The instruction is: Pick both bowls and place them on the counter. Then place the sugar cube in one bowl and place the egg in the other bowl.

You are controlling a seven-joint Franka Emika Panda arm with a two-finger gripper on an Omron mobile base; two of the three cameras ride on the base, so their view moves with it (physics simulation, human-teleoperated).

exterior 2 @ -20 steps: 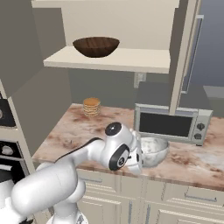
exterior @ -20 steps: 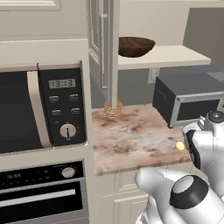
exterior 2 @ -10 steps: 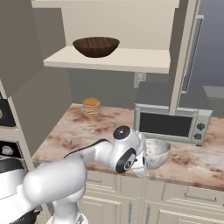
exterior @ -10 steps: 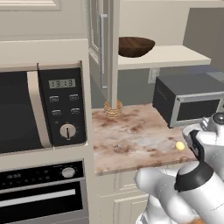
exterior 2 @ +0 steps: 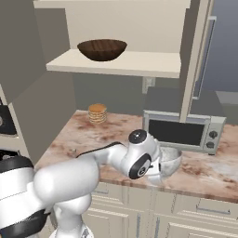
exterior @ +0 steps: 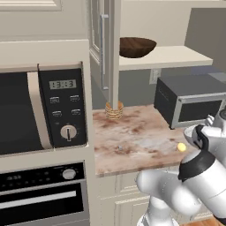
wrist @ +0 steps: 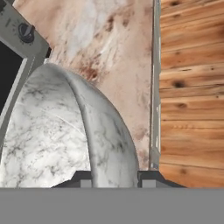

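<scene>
Claw: the claw has its two tips either side of the grey bowl's rim, pinching it.
Grey bowl: pale, marbled like stone, wide and round; it sits low over the front part of the bench, just before the toaster oven. Whether its base touches the slab I cannot tell.
Brown bowl: dark wood, upright on the cream shelf above the bench, not yet brought down.
Egg: small yellow oval near the bench's front edge, close beside the arm.
Cube: a tiny grey speck mid-bench, well apart from the egg.
Rings: tan stack at the back of the bench.
Risk, tipping: a rim pinch holds the bowl off-centre; if let go tilted, it may rock or roll.
Risk, edge: the bowl is near the front; a nudge on release could push it toward the drop.
Risk, egg: it lies near the arm's elbow; a wide swing could knock it off.
</scene>
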